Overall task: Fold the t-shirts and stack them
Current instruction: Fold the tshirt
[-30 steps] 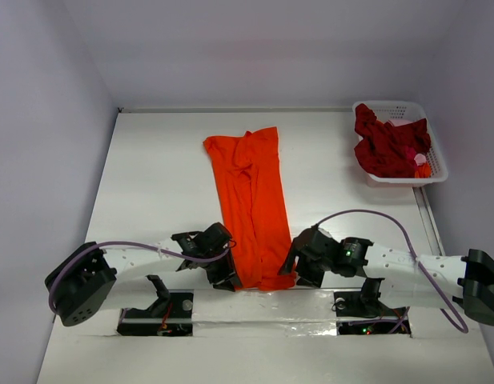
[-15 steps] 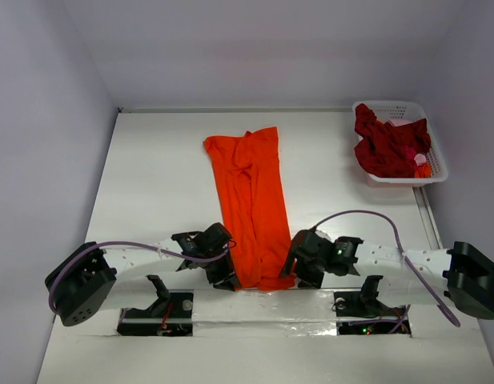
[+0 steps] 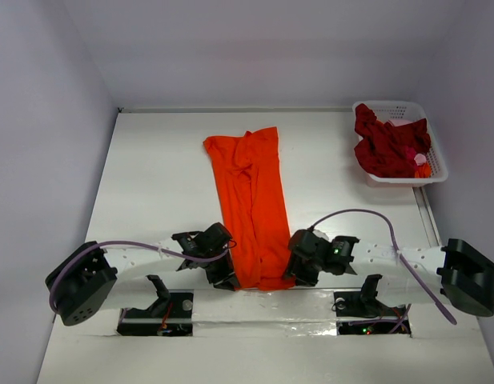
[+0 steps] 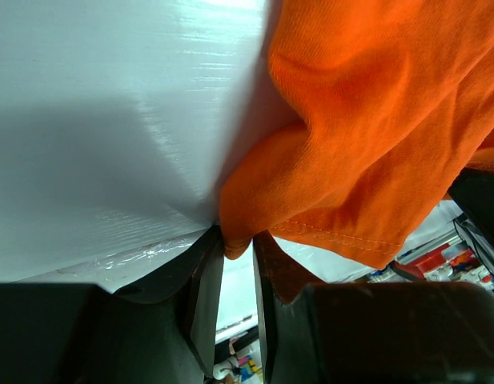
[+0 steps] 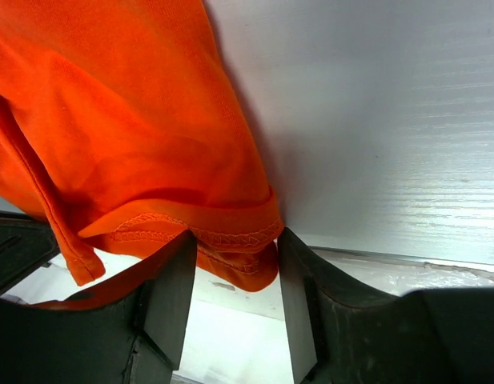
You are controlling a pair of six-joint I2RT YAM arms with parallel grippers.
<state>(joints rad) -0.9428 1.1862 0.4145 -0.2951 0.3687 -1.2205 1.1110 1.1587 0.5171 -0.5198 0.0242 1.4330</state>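
**A:** The right arm has come down a little at the shirt from where it was a second ago, and the right tool (image 5: 234,272) is narrowing. The left arm is hardly shifting at all.

**B:** Where is the orange t-shirt (image 3: 251,200) lying?

**A:** It is lying as a long narrow strip down the middle of the counter (image 3: 158,184), its hem end pointing at the arm bases. That looks like the sides are already folded in, which is probably why both arms are working at the near end.

**B:** So each one is taking a corner?

**A:** Yes. The left tool (image 4: 237,264) is standing narrow, with the bunched left hem corner between its tips but not yet pinched. The right one is straddling the stitched hem at the right corner with its jaws half-wide; the cloth is sitting between them, but I am not seeing it clamped yet.

**B:** Why so low?

**A:** Both are pressing down near the counter, I think, so that a finger is getting under the thin edge.

**B:** And the other shirt?

**A:** The dark red t-shirt (image 3: 387,144) is sitting crumpled in the basket (image 3: 435,172) at the far right corner, well apart from both arms. I am judging it is waiting its turn, so the stacking is not yet starting.
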